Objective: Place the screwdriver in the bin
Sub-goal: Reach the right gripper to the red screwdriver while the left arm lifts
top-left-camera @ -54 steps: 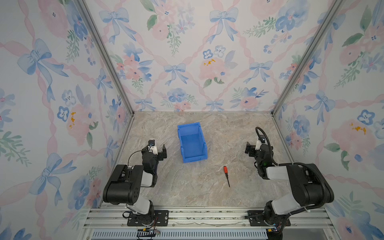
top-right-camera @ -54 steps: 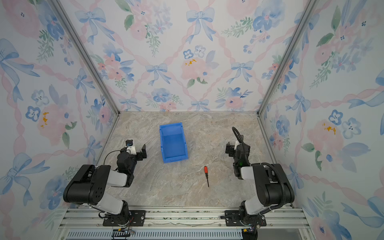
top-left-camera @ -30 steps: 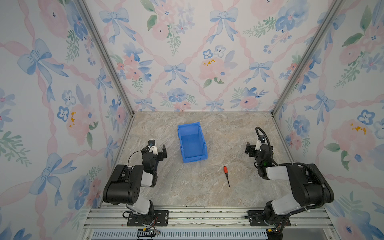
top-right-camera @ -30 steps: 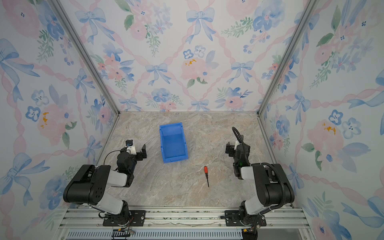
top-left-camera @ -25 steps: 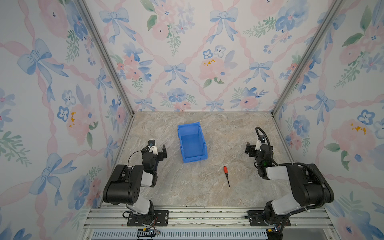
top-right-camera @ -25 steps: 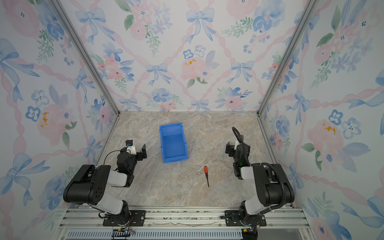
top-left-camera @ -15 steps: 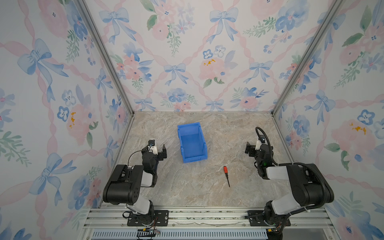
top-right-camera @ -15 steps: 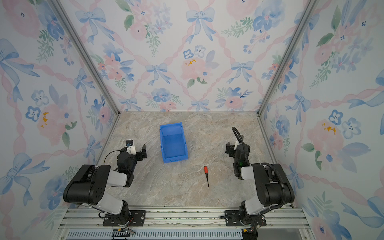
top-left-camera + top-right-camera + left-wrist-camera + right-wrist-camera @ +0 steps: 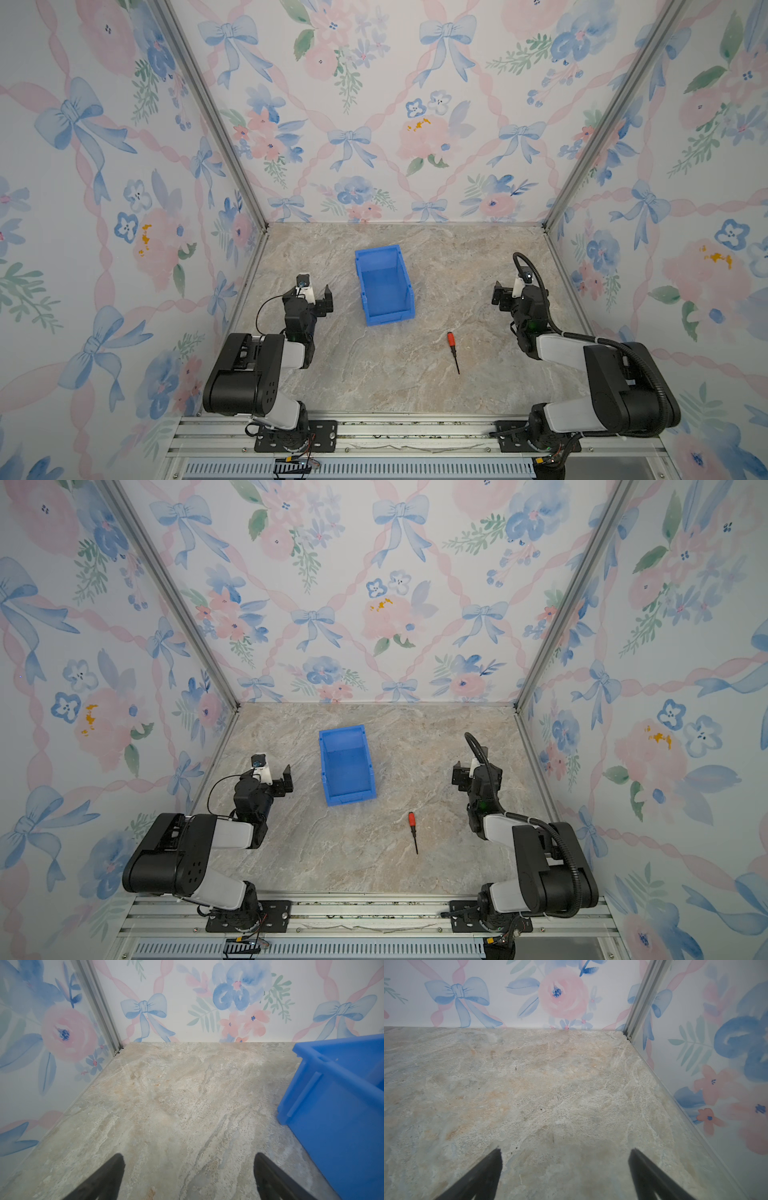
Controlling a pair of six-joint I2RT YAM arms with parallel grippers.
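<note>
Screwdriver [image 9: 452, 348] lying loose, apart from bin [image 9: 390, 316]

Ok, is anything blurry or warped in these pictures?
In both top views light is even, the screwdriver and bin crisp, though the wall posts lean outward; in the left wrist view the bin's near wall looks soft; in the right wrist view the right pincer shows as dark, blurred wedges.

Tabletop [image 9: 374, 390] was that beige-grey marble look, boxed in on three sides by walls [image 9: 374, 104] papered with pink roses and blue bows. Aluminium posts [image 9: 218, 124] ran up both back corners, and a slotted metal rail [image 9: 415, 434] sat along the front.
</note>
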